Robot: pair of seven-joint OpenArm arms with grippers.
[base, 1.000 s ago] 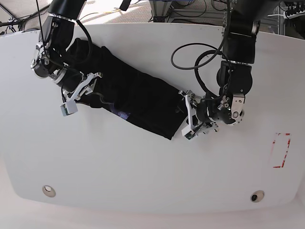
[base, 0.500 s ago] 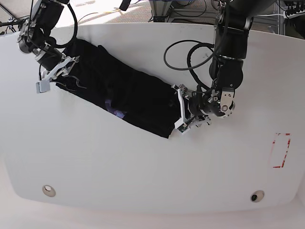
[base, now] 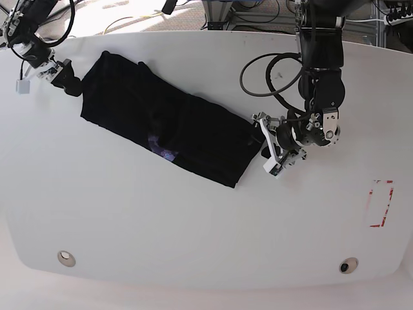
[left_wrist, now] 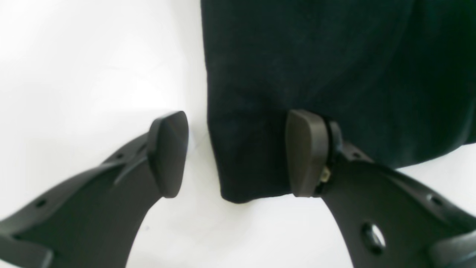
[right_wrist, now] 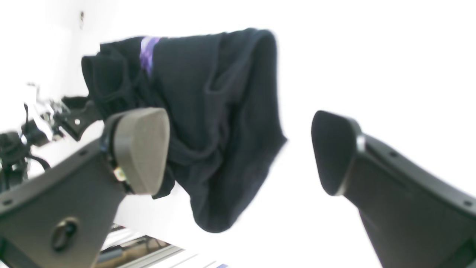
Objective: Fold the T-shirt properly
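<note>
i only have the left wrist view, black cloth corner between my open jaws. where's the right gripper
Observer: The right gripper is open and off the shirt, by its far end in the base view.
Operator: how does the shirt lie overall
Observer: As a long narrow band set diagonally on the table.
Operator: any print showing
Observer: A small purple patch peeks out at the band's near edge, about midway.
Operator: is my gripper gripping anything
Observer: No. The left gripper is open at the band's end, one finger over the cloth.
</note>
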